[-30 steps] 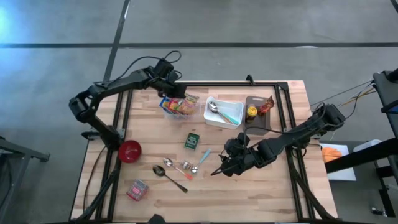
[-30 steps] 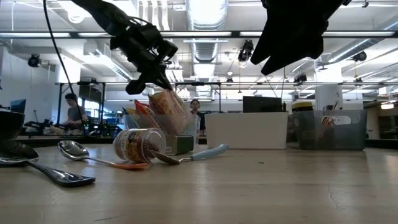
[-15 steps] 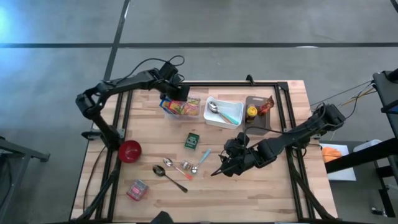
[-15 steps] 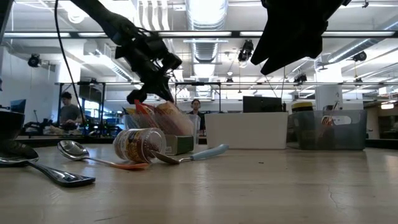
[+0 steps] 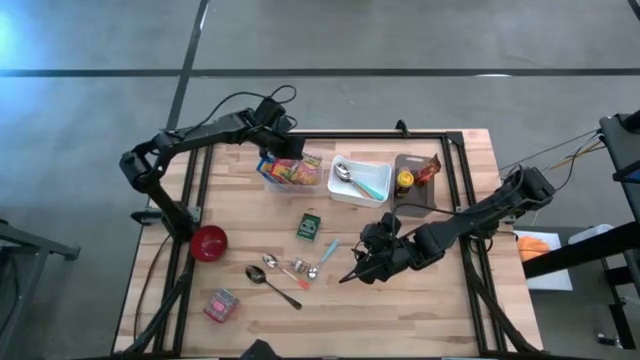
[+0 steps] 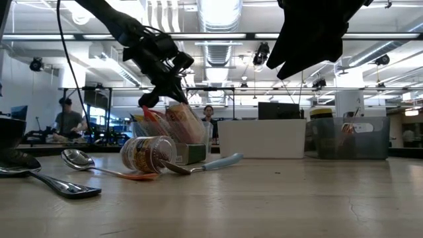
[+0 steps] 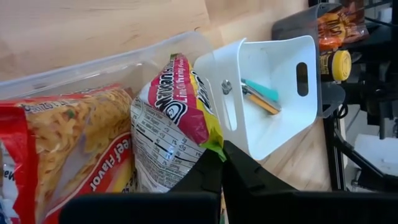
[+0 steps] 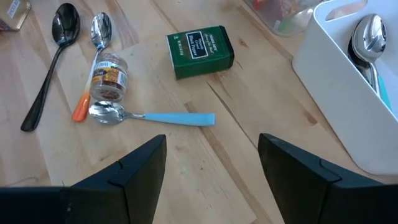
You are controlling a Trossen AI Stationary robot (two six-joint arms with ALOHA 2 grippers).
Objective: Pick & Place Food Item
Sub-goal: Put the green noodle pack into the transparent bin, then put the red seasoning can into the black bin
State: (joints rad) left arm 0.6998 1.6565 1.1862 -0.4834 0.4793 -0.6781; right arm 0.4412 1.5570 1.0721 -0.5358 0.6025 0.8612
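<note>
A noodle packet [image 7: 171, 127] with a pink and green top stands in the clear bin [image 5: 290, 172] at the far left of the table, beside a red noodle packet [image 7: 68, 149]. My left gripper [image 7: 222, 163] is shut on the pink and green one from above the bin [image 6: 165, 92]. My right gripper [image 8: 211, 146] hangs open over the table's near right part [image 5: 352, 275], above a blue-handled spoon [image 8: 155, 116], with nothing between its fingers. My left gripper pinches the noodle packet's green top corner [image 7: 213, 149] between its two shut fingers. The fingers come slanting down from the table's far left. The packet stands nearly upright below them, its lower part inside the clear bin [image 6: 182, 125].
A white bin [image 5: 360, 182] holding spoons stands right of the clear bin, with a dark tray and a yellow-lidded jar [image 5: 404, 182] to its right. A green box [image 5: 310, 226], a spice jar [image 5: 298, 268], loose spoons [image 5: 270, 278], a red bowl [image 5: 209, 241] and a red box [image 5: 221, 305] lie nearer.
My left gripper has sunk toward the clear bin with the noodle packet. The packet has sunk slightly lower inside the bin, next to the other packets.
</note>
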